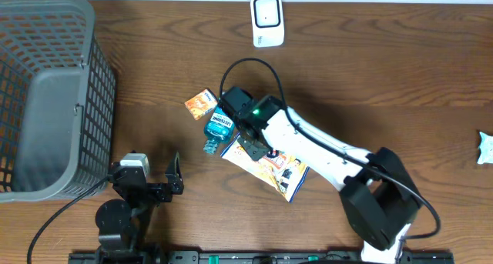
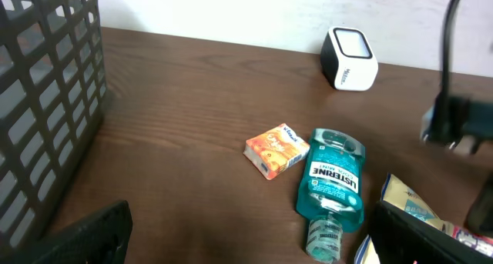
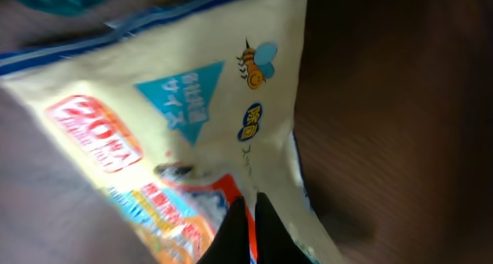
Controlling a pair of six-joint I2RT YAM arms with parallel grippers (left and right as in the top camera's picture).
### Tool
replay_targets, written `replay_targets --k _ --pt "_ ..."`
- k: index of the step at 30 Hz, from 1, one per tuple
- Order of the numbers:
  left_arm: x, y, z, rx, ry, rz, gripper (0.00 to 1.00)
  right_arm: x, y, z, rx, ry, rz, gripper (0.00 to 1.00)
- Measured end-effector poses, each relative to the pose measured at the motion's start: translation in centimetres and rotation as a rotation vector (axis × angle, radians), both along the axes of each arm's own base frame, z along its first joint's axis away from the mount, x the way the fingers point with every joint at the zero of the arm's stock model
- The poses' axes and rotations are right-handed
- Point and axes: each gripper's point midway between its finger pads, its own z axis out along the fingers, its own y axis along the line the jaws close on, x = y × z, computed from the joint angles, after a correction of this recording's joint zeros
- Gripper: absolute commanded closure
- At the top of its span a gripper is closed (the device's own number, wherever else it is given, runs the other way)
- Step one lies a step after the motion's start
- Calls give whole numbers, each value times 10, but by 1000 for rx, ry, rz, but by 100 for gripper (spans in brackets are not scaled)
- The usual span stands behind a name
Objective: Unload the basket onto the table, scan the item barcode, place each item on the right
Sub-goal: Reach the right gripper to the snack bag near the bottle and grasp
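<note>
- Dark wood table (image 1: pixel 370 71), with a pale wall (image 2: pixel 231 10) behind it.
- Grey basket (image 1: pixel 104 95) at the left edge.
- Yellow packet (image 1: pixel 281 172) mid-table (crinkled), under the closed right gripper (image 3: pixel 250 210), beside a blue bottle (image 1: pixel 219 125).
- Left gripper (image 2: pixel 250 214) spread wide, empty.
- White scanner (image 1: pixel 267 21) at the far edge.

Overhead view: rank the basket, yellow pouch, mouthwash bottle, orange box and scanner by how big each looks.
1. basket, far the largest.
2. yellow pouch, though the right arm covers part.
3. scanner and mouthwash bottle look alike; the bottle is partly hidden, so unranked.
4. orange box, smallest.
</note>
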Motion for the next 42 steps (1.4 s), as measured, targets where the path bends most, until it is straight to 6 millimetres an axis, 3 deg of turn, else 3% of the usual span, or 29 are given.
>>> replay_targets --k 7,12,18,21,25,29,32,34,37,38,42 --pt "0 0 0 0 0 0 2 -3 -13 -49 -79 47 -61 99" --pt "0 0 0 0 0 0 2 18 -28 -51 -48 26 -189 99" --pt "0 0 0 0 0 0 2 36 -76 -45 -30 117 -361 99" --pt "0 0 0 0 0 0 2 41 -83 -30 16 162 -386 99" --pt "0 0 0 0 0 0 2 45 -70 20 127 113 -360 99" --pt "0 0 0 0 0 0 2 28 -51 86 268 57 -301 99" --pt "0 0 0 0 0 0 2 16 -31 99 309 45 -237 96" --pt "0 0 0 0 0 0 2 10 -16 90 307 41 -199 99" --pt "0 0 0 0 0 0 2 3 -9 56 236 42 -200 99" --pt "0 0 0 0 0 0 2 0 -13 35 183 48 -225 99" --pt "0 0 0 0 0 0 2 -4 -41 -16 11 68 -323 99"
